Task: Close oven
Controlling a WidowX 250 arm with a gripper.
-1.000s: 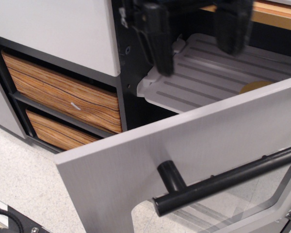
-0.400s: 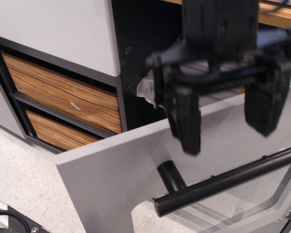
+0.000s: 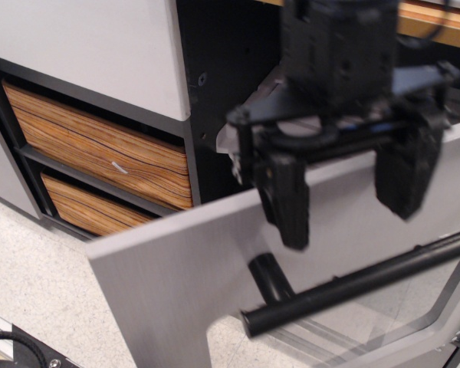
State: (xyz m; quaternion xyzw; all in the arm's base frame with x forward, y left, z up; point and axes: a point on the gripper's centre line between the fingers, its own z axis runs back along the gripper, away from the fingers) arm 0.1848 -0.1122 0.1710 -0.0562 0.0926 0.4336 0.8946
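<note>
Overhead, blocky black hand (image 3: 345, 203), brushed-silver oven (image 3: 176, 276) door

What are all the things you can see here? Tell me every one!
Oven door: one, brushed silver-grey, hanging open across the bottom half of the picture.
Bar handle: one, black, on the door's front, lower right.
Glass window: one, clear with rounded corners, in the door under the handle.
Oven cavity: one, black, behind the door.
Tray: one, light grey, inside the cavity, mostly hidden.
Wood-grain drawers: two, orange-brown, stacked at the left.
Cabinet panel: one, pale grey, above the drawers.
Floor: speckled off-white, lower left.
End effector: one, black, fingers spread apart, blurred, in front of the door's top edge.
</note>
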